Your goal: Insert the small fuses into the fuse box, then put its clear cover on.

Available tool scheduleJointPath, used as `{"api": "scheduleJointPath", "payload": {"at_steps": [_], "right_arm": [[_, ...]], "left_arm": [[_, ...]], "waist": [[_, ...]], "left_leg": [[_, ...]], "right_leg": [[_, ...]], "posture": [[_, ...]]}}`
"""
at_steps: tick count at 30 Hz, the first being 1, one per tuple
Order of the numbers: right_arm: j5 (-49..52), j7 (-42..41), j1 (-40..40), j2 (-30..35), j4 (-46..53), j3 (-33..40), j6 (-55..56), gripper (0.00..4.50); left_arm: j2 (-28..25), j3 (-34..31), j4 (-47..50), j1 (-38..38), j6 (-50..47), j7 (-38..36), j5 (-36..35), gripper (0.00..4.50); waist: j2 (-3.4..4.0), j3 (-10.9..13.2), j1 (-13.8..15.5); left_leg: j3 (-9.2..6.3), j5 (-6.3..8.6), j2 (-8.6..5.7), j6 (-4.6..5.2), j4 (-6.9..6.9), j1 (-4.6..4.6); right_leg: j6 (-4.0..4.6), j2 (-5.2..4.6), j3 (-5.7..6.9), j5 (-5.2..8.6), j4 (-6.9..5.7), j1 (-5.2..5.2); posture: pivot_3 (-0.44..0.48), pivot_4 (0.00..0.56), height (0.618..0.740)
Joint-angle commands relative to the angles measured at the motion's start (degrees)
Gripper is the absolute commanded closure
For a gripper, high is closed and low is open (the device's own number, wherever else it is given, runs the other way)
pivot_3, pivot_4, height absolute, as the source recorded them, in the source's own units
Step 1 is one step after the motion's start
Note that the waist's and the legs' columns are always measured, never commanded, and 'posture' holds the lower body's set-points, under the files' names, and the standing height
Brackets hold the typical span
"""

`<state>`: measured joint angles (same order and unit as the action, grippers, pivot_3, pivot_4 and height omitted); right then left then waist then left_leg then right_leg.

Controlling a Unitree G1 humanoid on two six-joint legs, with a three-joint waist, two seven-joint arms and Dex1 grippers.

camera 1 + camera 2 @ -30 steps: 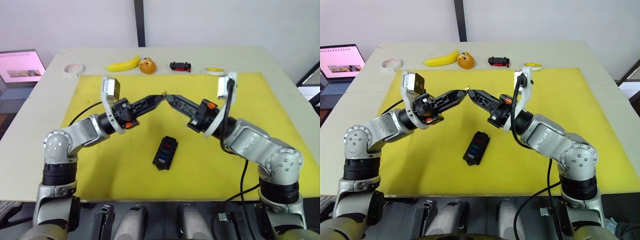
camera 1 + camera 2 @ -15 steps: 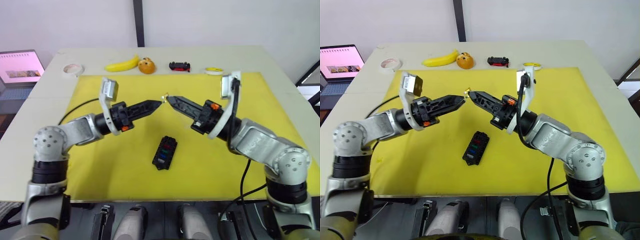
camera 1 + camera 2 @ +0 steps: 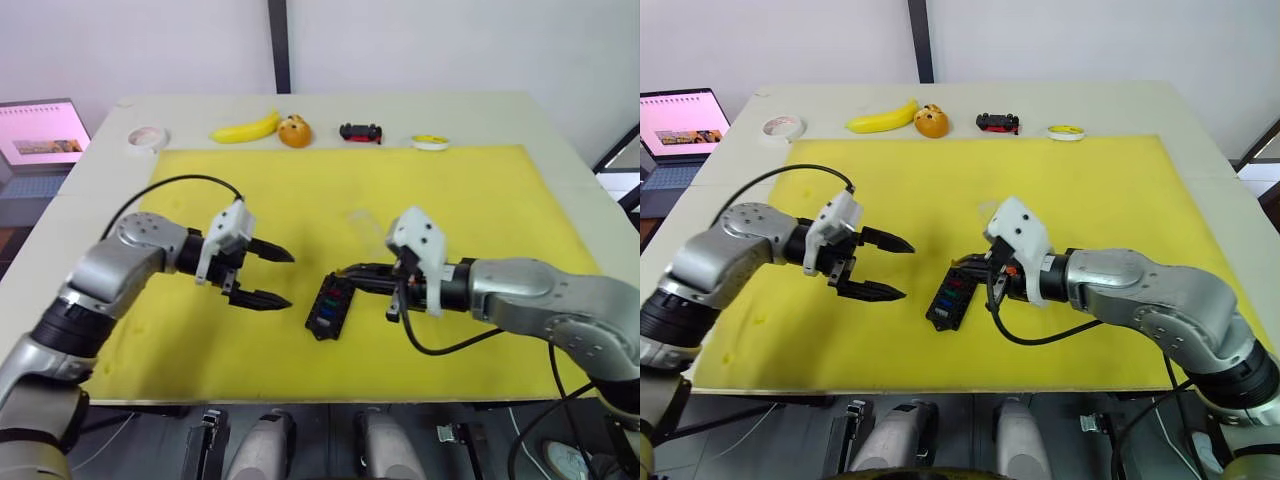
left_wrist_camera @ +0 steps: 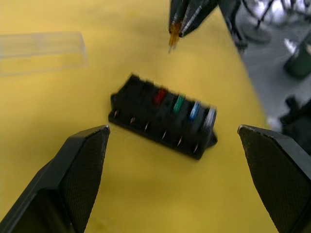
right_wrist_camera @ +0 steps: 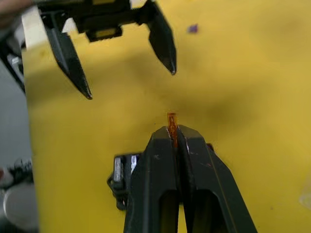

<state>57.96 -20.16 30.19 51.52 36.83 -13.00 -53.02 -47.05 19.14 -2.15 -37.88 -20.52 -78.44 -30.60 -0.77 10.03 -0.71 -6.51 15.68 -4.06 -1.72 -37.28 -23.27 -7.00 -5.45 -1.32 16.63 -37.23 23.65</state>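
Observation:
The black fuse box (image 3: 330, 305) lies on the yellow mat, with red, green, blue and grey small fuses (image 4: 180, 103) in its slots. My right gripper (image 3: 337, 272) hovers just above the box's far end, shut on an orange fuse (image 5: 171, 122) that sticks out of its tips. My left gripper (image 3: 288, 280) stands open and empty to the left of the box, pointing at it. A purple fuse (image 5: 193, 29) lies loose on the mat beyond the left gripper. The clear cover (image 4: 41, 51) lies flat on the mat behind the box.
Along the table's far edge sit a tape roll (image 3: 147, 137), a banana (image 3: 247, 128), an orange toy (image 3: 294, 131), a black-and-red toy car (image 3: 360, 131) and a yellow roll (image 3: 430, 142). A laptop (image 3: 40, 130) stands at the far left. The yellow mat (image 3: 500, 190) covers most of the table.
Both grippers met tip to tip in the air, then came down. The left gripper opened and drew back left; the right, holding the orange fuse, dropped to the fuse box.

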Motion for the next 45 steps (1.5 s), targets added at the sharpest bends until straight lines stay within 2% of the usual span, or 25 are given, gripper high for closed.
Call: {"api": "scheduleJointPath", "payload": {"at_steps": [1,7,12,25,31,45], "right_arm": [[-7.5,-3.6,2.3,-1.2,0.1,-2.4,1.4,4.50],[-17.7,-7.0,3.6,-2.5,-2.0,-5.7,1.9,4.50],[-21.0,-9.5,3.0,-4.1,-2.5,-5.4,1.3,4.50],[-27.3,-12.8,1.1,-6.6,-2.5,-5.7,0.4,4.50],[-29.0,-14.4,0.3,-7.3,-2.8,-5.3,0.1,4.50],[-31.0,-15.1,0.8,-9.6,-3.2,-4.4,-1.2,4.50]], "left_arm": [[3.0,0.6,-2.6,-2.1,8.5,-3.3,6.3,0.04],[8.2,0.0,-7.5,-3.5,13.9,-3.8,11.7,0.04],[10.5,-0.8,-8.7,-3.8,15.1,-4.0,13.5,0.04],[11.7,-1.7,-7.8,-3.2,15.3,-4.2,14.9,0.04],[12.0,-1.7,-7.8,-3.4,15.0,-4.0,15.1,0.04],[12.4,-1.7,-8.0,-3.6,15.0,-4.1,15.3,0.04]], "waist": [[0.00,0.0,0.1],[0.00,0.0,0.0],[-0.01,0.0,-0.2],[0.00,0.0,-0.1],[0.00,0.0,-0.1],[0.00,0.0,-0.2]], "left_leg": [[-0.03,-0.02,-0.01,-0.04,-0.06,-0.08],[-0.03,-0.08,-0.06,-0.14,-0.15,-0.12],[-0.02,-0.07,-0.06,-0.13,-0.17,-0.11],[-0.03,-0.05,-0.06,-0.09,-0.48,-0.12],[-0.03,0.14,-0.06,0.25,-0.62,-0.12],[-0.02,0.15,-0.07,0.25,-0.68,-0.12]], "right_leg": [[0.00,-0.01,0.04,0.00,0.00,0.04],[-0.02,-0.07,0.07,-0.01,-0.03,0.06],[-0.02,-0.06,0.07,-0.01,-0.13,0.09],[-0.03,-0.04,0.07,-0.01,-0.31,0.06],[-0.03,-0.03,0.07,-0.01,-0.42,0.04],[-0.03,-0.04,0.07,-0.01,-0.46,0.04]], "posture": [[0.000,0.150,0.740],[0.000,0.150,0.740],[0.000,0.150,0.740],[0.000,0.150,0.740],[0.000,0.150,0.740],[0.000,0.150,0.740]]}}
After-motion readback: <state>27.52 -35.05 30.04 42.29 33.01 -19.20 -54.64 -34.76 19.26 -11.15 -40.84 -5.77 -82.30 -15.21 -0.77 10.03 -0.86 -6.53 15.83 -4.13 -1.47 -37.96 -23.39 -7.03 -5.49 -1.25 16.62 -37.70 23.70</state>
